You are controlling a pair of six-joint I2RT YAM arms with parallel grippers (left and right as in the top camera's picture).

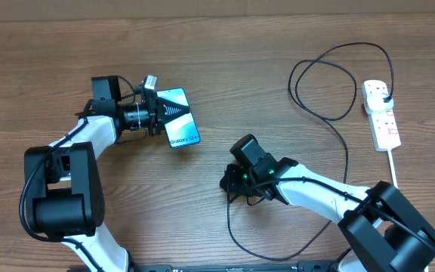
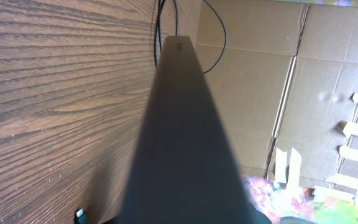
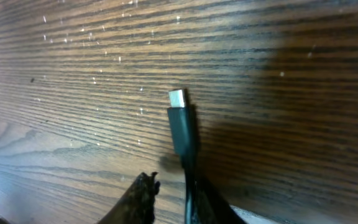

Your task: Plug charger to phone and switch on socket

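Note:
The phone [image 1: 180, 119], screen lit light blue, is held off the table at its left end by my left gripper [image 1: 155, 106], which is shut on it. In the left wrist view the phone's dark edge [image 2: 185, 137] fills the middle and hides the fingers. My right gripper [image 1: 229, 181] is low over the table, right of and nearer than the phone, part open around the charger cable just behind its connector. The connector [image 3: 180, 121], with its silver tip, sticks out ahead of the fingers [image 3: 173, 190]. The black cable [image 1: 347, 162] loops to a plug [image 1: 384, 96] in the white socket strip [image 1: 387, 130].
The cable makes a wide loop near the front edge [image 1: 278, 258] and another at the back right [image 1: 323, 75]. The strip's white cord [image 1: 393, 168] runs toward the front right. Cardboard boxes [image 2: 278, 93] stand beyond the table.

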